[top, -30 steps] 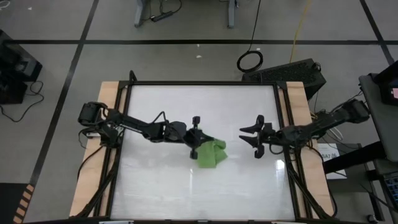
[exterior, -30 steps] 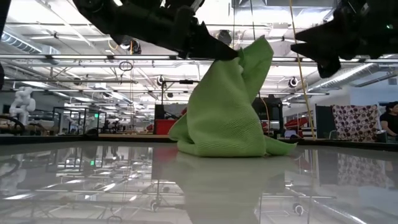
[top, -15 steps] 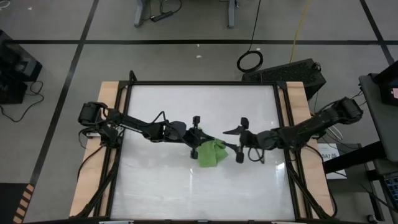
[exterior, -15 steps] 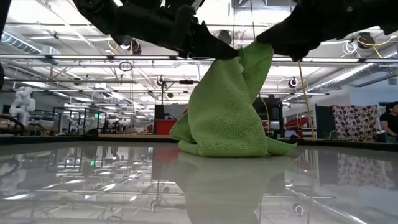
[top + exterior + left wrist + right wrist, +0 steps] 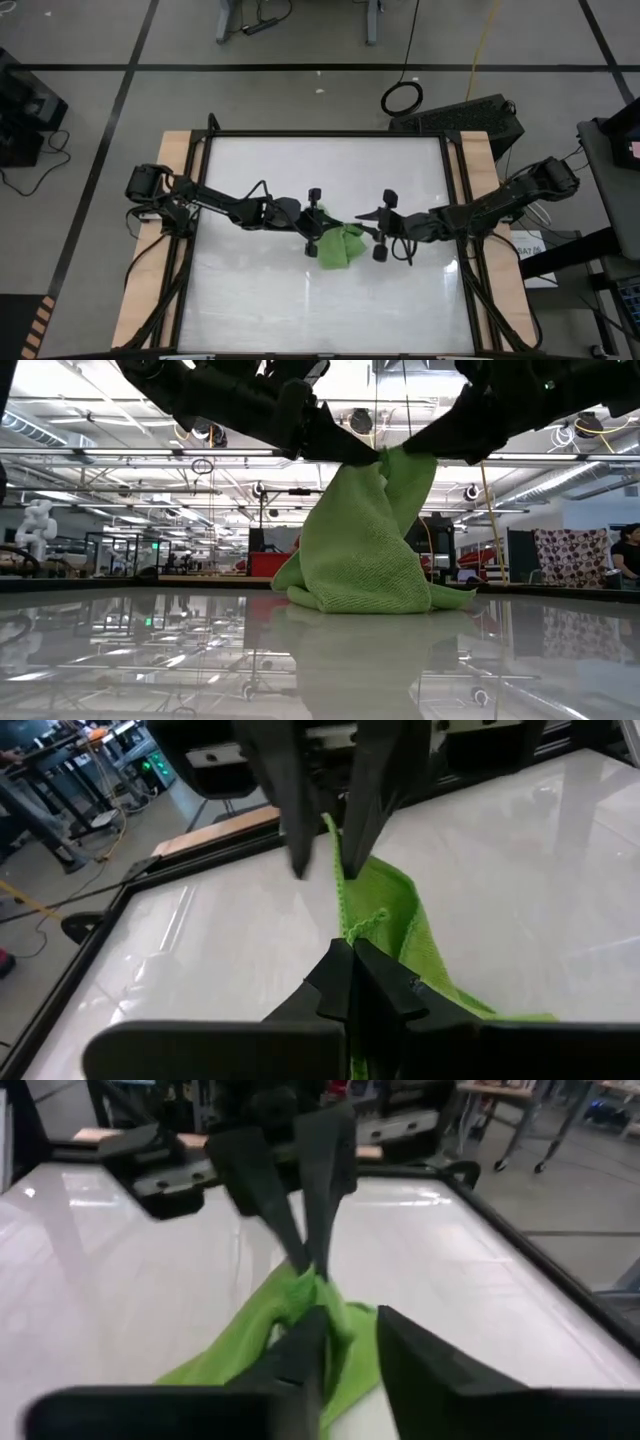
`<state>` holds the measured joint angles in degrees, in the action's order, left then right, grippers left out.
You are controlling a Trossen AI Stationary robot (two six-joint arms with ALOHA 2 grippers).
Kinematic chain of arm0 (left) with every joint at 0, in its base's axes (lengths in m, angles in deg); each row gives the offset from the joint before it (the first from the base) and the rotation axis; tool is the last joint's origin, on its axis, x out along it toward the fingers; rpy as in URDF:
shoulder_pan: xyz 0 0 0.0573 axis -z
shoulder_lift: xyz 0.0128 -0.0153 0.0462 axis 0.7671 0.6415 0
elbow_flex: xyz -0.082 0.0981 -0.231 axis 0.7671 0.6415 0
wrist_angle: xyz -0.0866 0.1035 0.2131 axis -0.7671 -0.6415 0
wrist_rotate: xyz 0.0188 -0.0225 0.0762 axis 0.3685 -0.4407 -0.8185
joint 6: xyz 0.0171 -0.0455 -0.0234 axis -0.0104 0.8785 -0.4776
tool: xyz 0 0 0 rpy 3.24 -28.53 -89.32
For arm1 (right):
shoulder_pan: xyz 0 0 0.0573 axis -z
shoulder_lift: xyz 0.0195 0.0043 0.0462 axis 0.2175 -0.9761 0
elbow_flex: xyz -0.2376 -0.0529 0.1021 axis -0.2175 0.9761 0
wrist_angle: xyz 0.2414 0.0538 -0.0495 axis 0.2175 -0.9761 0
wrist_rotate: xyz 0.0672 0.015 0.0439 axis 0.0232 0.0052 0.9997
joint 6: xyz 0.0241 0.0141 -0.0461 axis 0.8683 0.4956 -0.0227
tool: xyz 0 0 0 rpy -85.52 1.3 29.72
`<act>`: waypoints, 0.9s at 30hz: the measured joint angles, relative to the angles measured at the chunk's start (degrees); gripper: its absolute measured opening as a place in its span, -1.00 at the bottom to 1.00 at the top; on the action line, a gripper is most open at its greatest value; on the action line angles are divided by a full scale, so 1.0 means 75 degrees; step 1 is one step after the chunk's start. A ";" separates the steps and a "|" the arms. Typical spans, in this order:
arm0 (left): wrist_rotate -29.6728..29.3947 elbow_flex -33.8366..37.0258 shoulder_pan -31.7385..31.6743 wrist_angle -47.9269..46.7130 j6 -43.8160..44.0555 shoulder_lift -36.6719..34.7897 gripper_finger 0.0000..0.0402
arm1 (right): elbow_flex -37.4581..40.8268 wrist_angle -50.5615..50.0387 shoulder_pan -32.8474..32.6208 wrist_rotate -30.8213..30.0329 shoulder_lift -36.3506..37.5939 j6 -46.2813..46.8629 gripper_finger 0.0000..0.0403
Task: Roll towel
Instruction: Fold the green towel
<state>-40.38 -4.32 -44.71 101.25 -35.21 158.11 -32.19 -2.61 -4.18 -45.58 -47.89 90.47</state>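
Mid-table, the towel point(image 5: 340, 245) hangs as a peak between the grippers: left gripper point(image 5: 316, 230) pinches its top; right gripper point(image 5: 379, 232), jaws parted, meets the same peak opposite.

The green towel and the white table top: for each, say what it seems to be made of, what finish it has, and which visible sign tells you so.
The towel: probably a soft woven or microfibre cloth, matt; fine ribbed texture, a stitched edge, and it drapes in limp folds. The table top: apparently a hard, smooth, glossy white board, perhaps laminate or coated; it mirrors the towel and the ceiling lights, but the exact material is uncertain.
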 joint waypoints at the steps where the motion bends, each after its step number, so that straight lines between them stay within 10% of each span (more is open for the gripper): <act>1: -0.0005 0.0000 0.0000 0.0003 -0.0016 0.0000 -0.94 | 0.0003 -0.0111 0.0004 0.0019 0.0000 0.0055 -0.77; 14: -0.0009 0.0000 0.0168 -0.0005 -0.0410 0.0000 -0.92 | -0.0001 -0.0544 0.0007 0.0035 0.0000 0.0275 -0.99; 27: -0.0364 0.0000 0.0414 -0.0059 -0.0614 0.0000 -0.44 | -0.0003 -0.0550 0.0007 0.0032 0.0000 0.0392 -1.00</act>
<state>-43.11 -4.32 -41.61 100.81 -39.82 158.11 -32.21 -6.73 -4.13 -45.33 -47.89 93.40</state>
